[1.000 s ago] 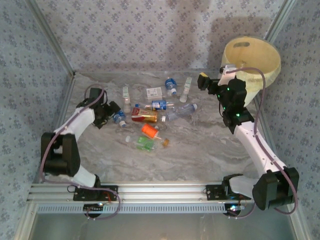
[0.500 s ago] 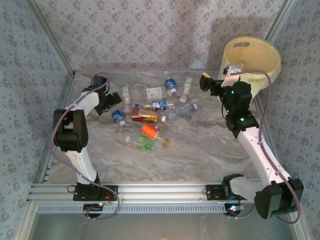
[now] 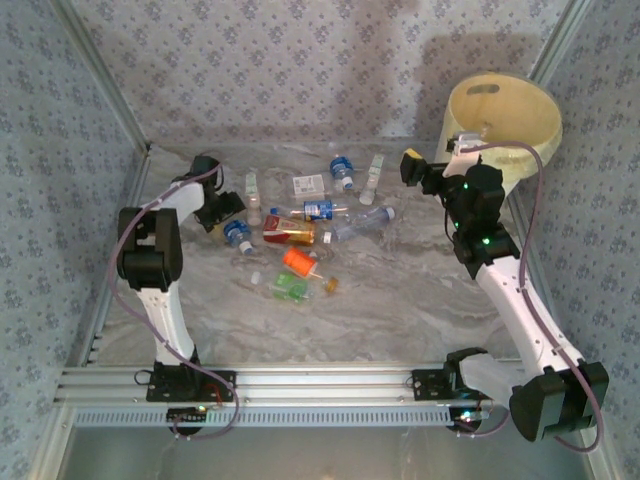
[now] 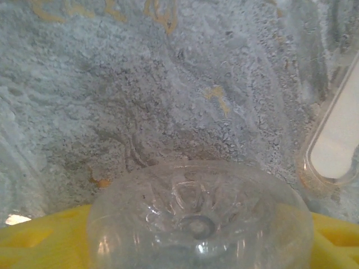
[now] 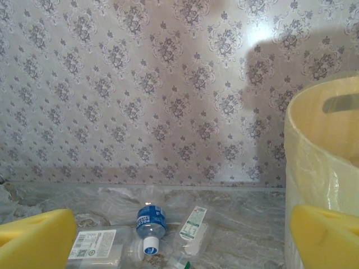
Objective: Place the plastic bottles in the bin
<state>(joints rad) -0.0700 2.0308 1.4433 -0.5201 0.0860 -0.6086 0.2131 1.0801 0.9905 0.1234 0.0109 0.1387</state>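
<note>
The right gripper (image 3: 411,165) hangs spread wide beside the bin (image 3: 525,120). Well apart from it, the left gripper (image 3: 225,208) straddles a clear bottle (image 4: 196,216); whether it pinches, I cannot tell

Robot lab booth: aluminium frame (image 3: 330,385), damask-papered walls (image 3: 300,60), marble-look tabletop (image 3: 400,300).

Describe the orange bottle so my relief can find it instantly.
Start at the marbled table, left of its middle. Between the red carton and the green-labelled bottle lies the orange bottle. It alone has an orange body.
</note>
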